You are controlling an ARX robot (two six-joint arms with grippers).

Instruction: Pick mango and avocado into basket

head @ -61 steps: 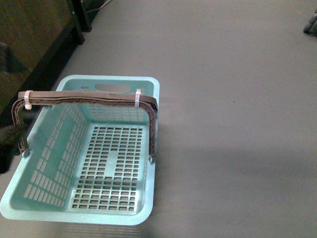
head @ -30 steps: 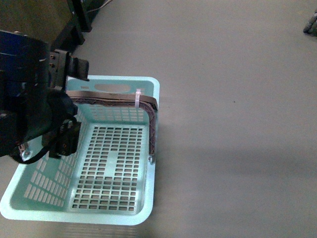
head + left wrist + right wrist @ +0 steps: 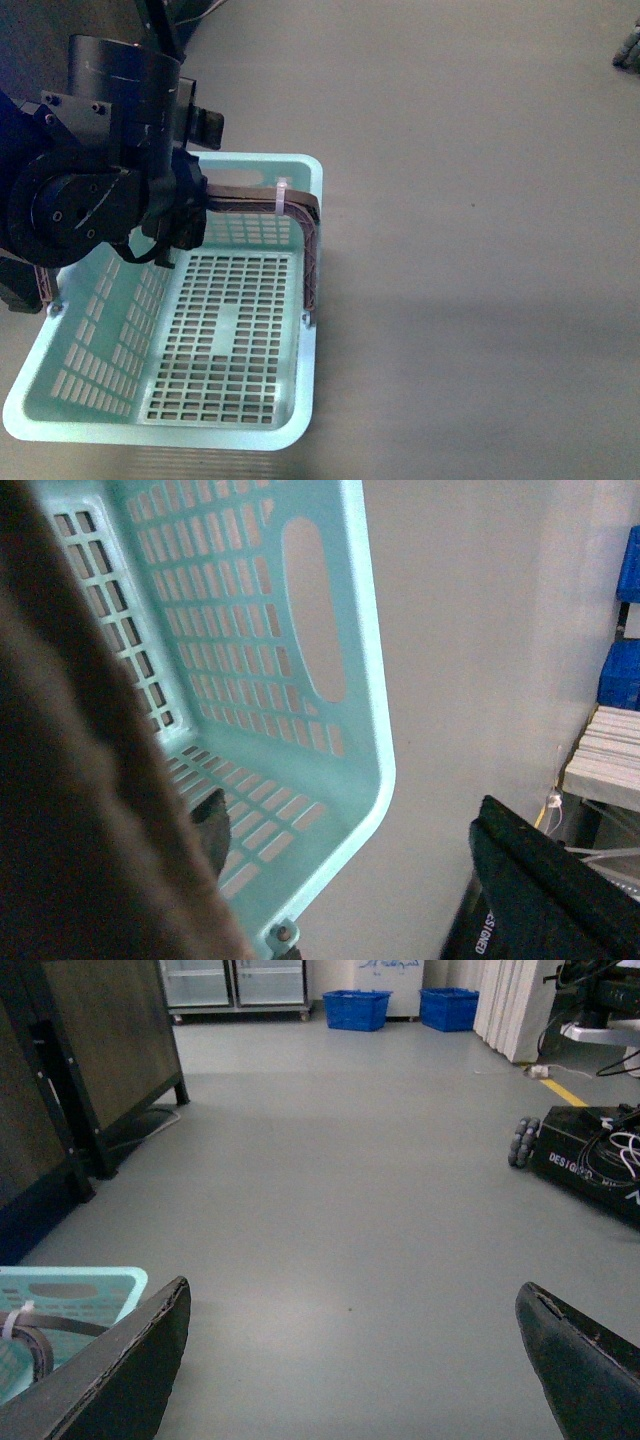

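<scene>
— Turquoise and bare: our basket (image 3: 160,433) has nothing on its slotted bottom, so neither fruit is in yet.

— Agreed. What is new for us is the left arm (image 3: 110,170). A second ago we saw the basket alone. Half a second ago the arm had swung in over the basket's left wall. Now it hangs over the basket's far left corner and hides that end of the brown handle (image 3: 312,250).

— And the basket itself?

— It has stayed put, handle up, white zip tie (image 3: 282,195) at the same bend.

— Does the left gripper (image 3: 345,815) carry anything?

— We think not. In its wrist view one black finger (image 3: 540,880) stands clear, and beside it we see the basket's end wall and grey floor (image 3: 460,630). A blurred brown mass fills much of that view; we take it for the handle, very close.

— The right gripper (image 3: 352,1290)?

— Jaws wide apart, empty, near the basket and facing open floor.

— Where are the mango and the avocado?

— In none of our views. So we judge the task barely begun. The left arm is on the move with an empty hand, and the fruit must lie somewhere outside the basket. We would watch how close the arm is to the handle.
</scene>
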